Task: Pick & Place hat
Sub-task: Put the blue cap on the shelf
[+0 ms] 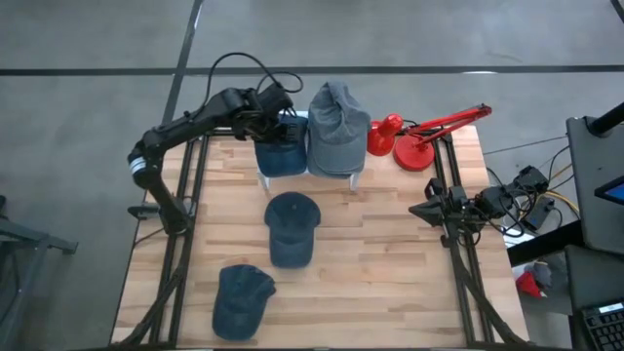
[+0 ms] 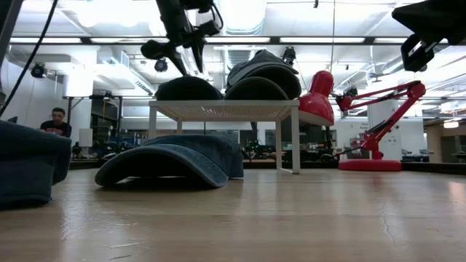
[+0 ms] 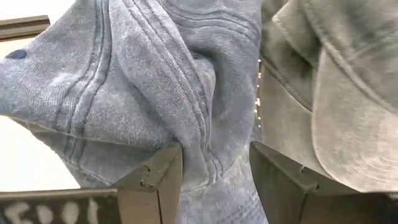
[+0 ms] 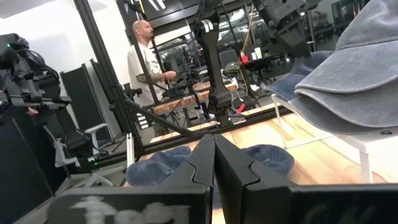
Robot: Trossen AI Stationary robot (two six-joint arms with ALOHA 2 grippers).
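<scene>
While the left claw (image 1: pixel 283 125) is hanging over the dark blue hat (image 1: pixel 280 151) on the small white stand (image 1: pixel 310 174) at the back of the worktop (image 1: pixel 390 283), the biggest risk is the stand itself: a sideways pull on the fabric could be dragging or tipping it, and the grey stack of hats (image 1: pixel 336 129) sitting just beside would be sliding off with it. That stack is also touching or nearly touching the dark hat, so a loose grip could be catching both. In the left wrist view the fingers (image 3: pixel 152 177) are standing apart with a fold of the hat's cloth between them, not yet clamped; a pinch on so little fabric could be slipping free on the lift.

Two more hats, one mid-worktop (image 1: pixel 292 226) and one near the front edge (image 1: pixel 241 297), are lying well apart from this. The right claw (image 1: pixel 434 210) is waiting at the right edge, fingers pressed together on nothing.

Whether the left fingers are actually pressing cloth is hard to make out, and the back of the dark hat's crown is hidden under the arm from above. The red lamp (image 1: pixel 419 136) is standing clear of the stack.
</scene>
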